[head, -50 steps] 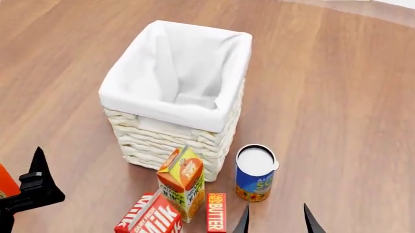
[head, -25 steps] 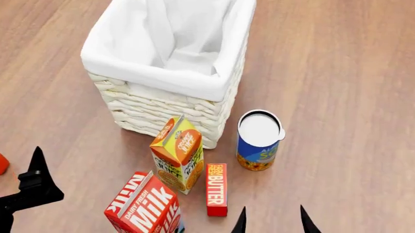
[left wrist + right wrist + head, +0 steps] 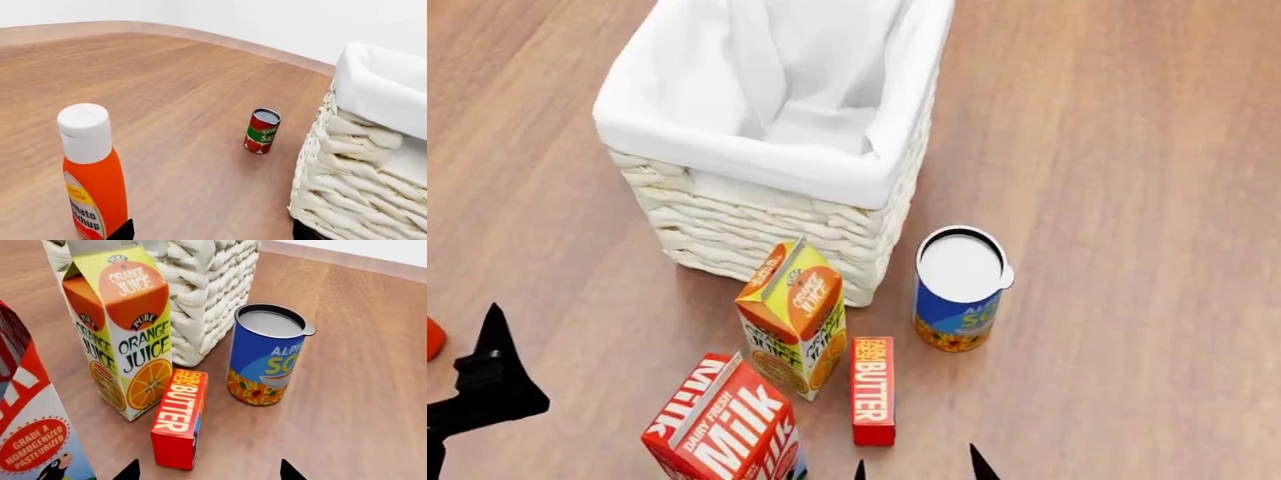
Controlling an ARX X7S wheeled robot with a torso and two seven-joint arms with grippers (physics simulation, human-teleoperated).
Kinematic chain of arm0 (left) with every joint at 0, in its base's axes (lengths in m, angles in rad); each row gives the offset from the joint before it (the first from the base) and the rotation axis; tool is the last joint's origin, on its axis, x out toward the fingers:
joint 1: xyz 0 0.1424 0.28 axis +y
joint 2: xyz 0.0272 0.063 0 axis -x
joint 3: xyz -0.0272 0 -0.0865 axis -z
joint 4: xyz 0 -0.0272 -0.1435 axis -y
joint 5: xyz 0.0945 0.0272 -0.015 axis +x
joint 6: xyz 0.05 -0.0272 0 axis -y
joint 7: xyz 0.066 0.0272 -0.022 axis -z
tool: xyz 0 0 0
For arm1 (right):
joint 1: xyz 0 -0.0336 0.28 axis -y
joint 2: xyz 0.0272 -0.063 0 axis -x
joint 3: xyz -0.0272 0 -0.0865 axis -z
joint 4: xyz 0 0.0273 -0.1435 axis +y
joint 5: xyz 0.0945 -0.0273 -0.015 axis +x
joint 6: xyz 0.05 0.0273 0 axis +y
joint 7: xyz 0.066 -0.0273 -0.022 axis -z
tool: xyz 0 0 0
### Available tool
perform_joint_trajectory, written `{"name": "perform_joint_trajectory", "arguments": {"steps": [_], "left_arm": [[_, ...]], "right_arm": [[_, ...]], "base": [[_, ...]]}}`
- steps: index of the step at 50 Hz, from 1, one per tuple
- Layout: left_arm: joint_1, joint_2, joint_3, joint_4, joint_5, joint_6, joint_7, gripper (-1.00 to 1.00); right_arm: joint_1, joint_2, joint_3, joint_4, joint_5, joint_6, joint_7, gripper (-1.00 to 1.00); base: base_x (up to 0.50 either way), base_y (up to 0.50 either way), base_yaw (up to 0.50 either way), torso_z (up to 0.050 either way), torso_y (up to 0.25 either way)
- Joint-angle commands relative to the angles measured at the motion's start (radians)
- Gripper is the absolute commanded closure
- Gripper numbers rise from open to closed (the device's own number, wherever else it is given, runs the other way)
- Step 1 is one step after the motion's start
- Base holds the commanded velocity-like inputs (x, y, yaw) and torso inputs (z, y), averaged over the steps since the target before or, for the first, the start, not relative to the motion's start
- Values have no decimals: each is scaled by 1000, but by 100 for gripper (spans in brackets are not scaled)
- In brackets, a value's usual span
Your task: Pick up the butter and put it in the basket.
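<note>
The butter (image 3: 873, 389) is a small flat red box with white lettering, lying on the wooden floor between the orange juice carton (image 3: 794, 316) and the blue can (image 3: 960, 287). It also shows in the right wrist view (image 3: 179, 417). The basket (image 3: 771, 140), cream wicker with a white liner, stands behind them; it also shows in the left wrist view (image 3: 360, 165) and the right wrist view (image 3: 200, 285). My right gripper (image 3: 917, 467) is open and empty, just in front of the butter, its tips wide apart (image 3: 208, 472). My left gripper (image 3: 212, 232) is open and empty at the lower left, away from the butter.
A red-and-white milk carton (image 3: 723, 432) stands left of the butter, close to the juice carton. An orange ketchup bottle (image 3: 92, 172) stands by my left gripper. A small red tomato can (image 3: 261, 131) sits farther off beside the basket.
The head view had tilted down one second ago and has held since. My right gripper has moved left toward the butter. My left gripper has shifted slightly left.
</note>
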Motion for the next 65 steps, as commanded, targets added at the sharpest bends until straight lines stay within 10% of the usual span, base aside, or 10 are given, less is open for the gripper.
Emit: {"name": "perform_joint_trajectory", "arguments": {"steps": [1,65], "left_arm": [[-3,-5,-4,6,-13,-11,-10,-100],[120,-72,-54,210,-127,-62,-50,-100]], "right_arm": [[61,-14,-28,82,17,-56,-48,-100],[210,-36,-42,308,120,-95,-111,-100]], "base": [[0,0,0,0,0],[0,0,0,0,0]]}}
